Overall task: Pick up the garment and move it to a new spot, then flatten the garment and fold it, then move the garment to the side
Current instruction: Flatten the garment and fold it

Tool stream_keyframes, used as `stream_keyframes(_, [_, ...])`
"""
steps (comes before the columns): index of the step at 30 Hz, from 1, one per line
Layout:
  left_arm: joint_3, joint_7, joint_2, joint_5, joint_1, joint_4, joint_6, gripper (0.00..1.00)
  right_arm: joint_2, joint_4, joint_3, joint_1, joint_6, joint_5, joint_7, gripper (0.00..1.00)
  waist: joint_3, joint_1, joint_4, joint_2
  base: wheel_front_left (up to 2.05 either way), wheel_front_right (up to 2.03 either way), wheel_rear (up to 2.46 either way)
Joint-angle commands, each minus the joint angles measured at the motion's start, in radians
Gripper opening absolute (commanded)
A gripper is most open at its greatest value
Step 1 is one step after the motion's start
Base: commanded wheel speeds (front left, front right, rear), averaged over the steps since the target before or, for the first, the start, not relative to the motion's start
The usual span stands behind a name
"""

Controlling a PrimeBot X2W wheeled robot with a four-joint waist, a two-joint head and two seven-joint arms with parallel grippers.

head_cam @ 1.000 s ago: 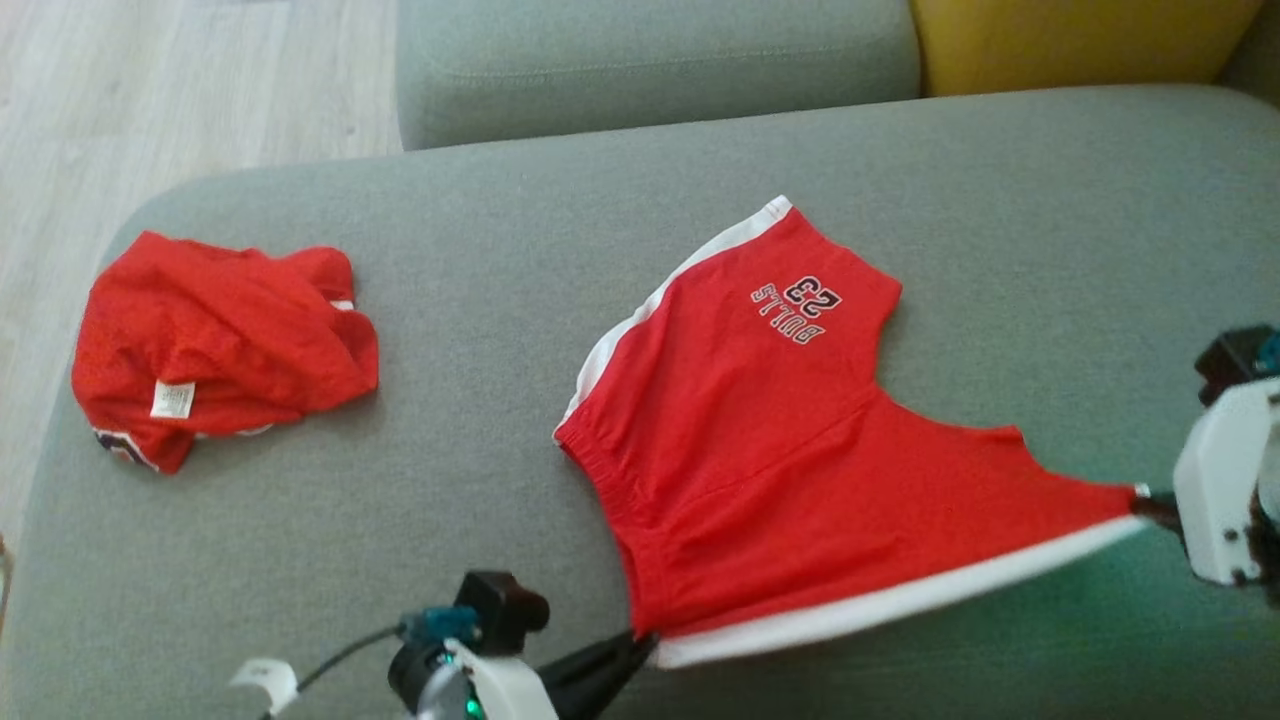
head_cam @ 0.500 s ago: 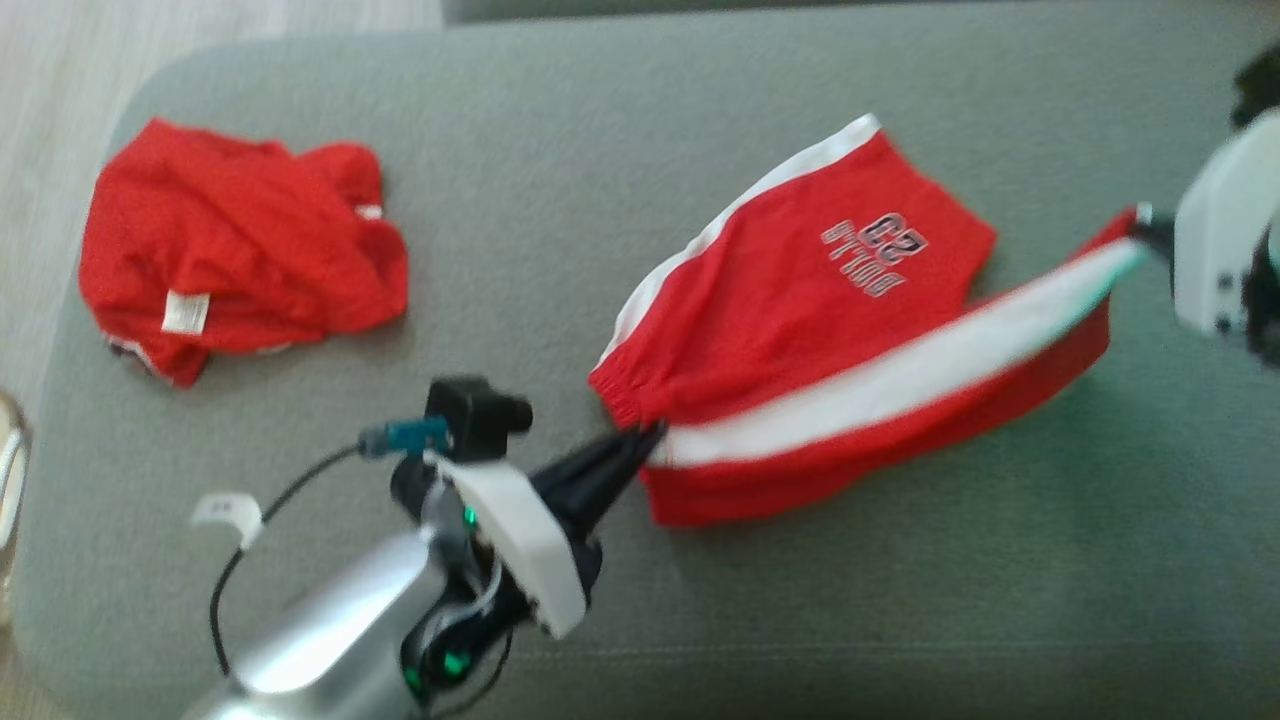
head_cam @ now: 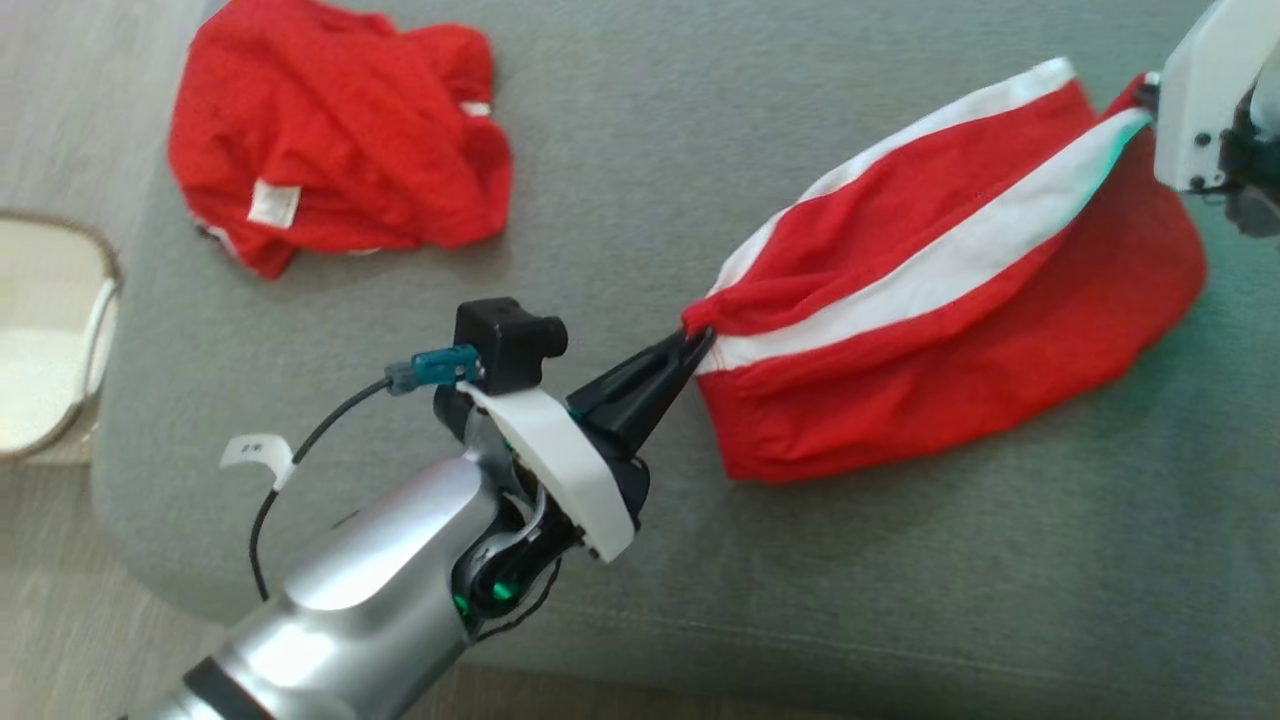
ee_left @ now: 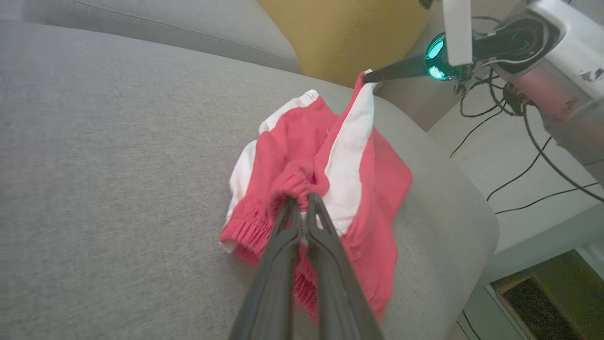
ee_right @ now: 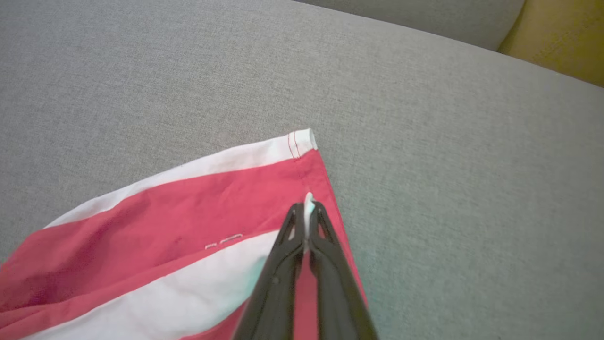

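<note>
The garment [head_cam: 960, 330] is a pair of red shorts with white side stripes, stretched between both grippers over the grey sofa seat [head_cam: 620, 150]. My left gripper [head_cam: 700, 335] is shut on its waistband corner, whose gathered elastic [ee_left: 292, 182] bunches at my gripper [ee_left: 302, 198] in the left wrist view. My right gripper [head_cam: 1145, 95] is shut on the white hem corner at the upper right. In the right wrist view my right gripper [ee_right: 307, 208] pinches the white edge above the lower red layer [ee_right: 188, 212]. The near half is lifted over the far half.
A second, crumpled red garment [head_cam: 330, 170] with a white label lies on the seat's left part. A pale basket [head_cam: 50, 330] stands on the floor at the left edge. A yellow cushion [ee_left: 339, 33] leans at the sofa's back. Cables [ee_left: 524, 141] trail beside the sofa's end.
Both grippers have carried the near edge of the shorts up and over toward the far edge, hiding the printed lettering. The head camera has tilted down, shifting the whole scene.
</note>
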Motion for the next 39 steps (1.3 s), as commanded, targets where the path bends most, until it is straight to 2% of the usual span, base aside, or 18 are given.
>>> stream_keyframes(1, [0.025,-0.032,0.005,-0.014,-0.060,-0.015,-0.006,0.00,0.005,-0.004,-0.003,-0.061,0.000,-0.016,-0.028,0.00,0.026,-0.0002,0.036,0.0000,0.00,0.00,0.00])
stream_keyframes(11, [-0.001,-0.095,-0.026,-0.055,-0.119,0.040,-0.006,0.00,-0.017,0.161,-0.048,-0.148,0.000,-0.098,-0.167,0.00,0.067,-0.0002,0.078,0.0000,0.00,0.00,0.00])
stream_keyframes(28, [0.021,-0.116,-0.060,-0.054,-0.151,0.098,-0.006,0.00,0.014,0.334,-0.112,-0.239,0.000,-0.175,-0.335,0.00,0.120,-0.0002,0.085,0.0000,0.00,0.00,0.00])
stream_keyframes(29, [0.026,-0.116,-0.062,-0.050,-0.152,0.101,-0.006,0.07,0.017,0.339,-0.114,-0.244,0.000,-0.177,-0.348,0.28,0.122,-0.0002,0.085,0.0000,0.00,0.00,0.00])
stream_keyframes(30, [0.035,-0.116,-0.065,-0.045,-0.153,0.107,-0.006,0.30,0.021,0.346,-0.118,-0.248,0.000,-0.176,-0.360,1.00,0.124,-0.0002,0.084,0.0000,0.00,0.00,0.00])
stream_keyframes(32, [0.056,-0.116,-0.070,-0.031,-0.152,0.126,-0.006,0.50,0.028,0.358,-0.123,-0.255,0.000,-0.170,-0.385,1.00,0.125,-0.0002,0.082,0.0000,0.00,0.00,0.00])
stream_keyframes(33, [0.068,-0.116,-0.070,-0.015,-0.154,0.142,-0.002,1.00,0.030,0.362,-0.124,-0.257,0.000,-0.170,-0.401,1.00,0.125,-0.0002,0.080,0.0000,0.00,0.00,0.00])
stream_keyframes(35, [0.106,-0.116,-0.078,0.021,-0.154,0.171,0.026,1.00,0.023,0.367,-0.134,-0.264,0.000,-0.183,-0.448,1.00,0.124,-0.0002,0.076,0.0000,0.00,0.00,0.00])
stream_keyframes(39, [0.162,-0.117,-0.097,0.068,-0.131,0.204,0.041,1.00,0.026,0.394,-0.163,-0.263,0.000,-0.199,-0.523,1.00,0.104,-0.0002,0.062,0.0000,0.00,0.00,0.00])
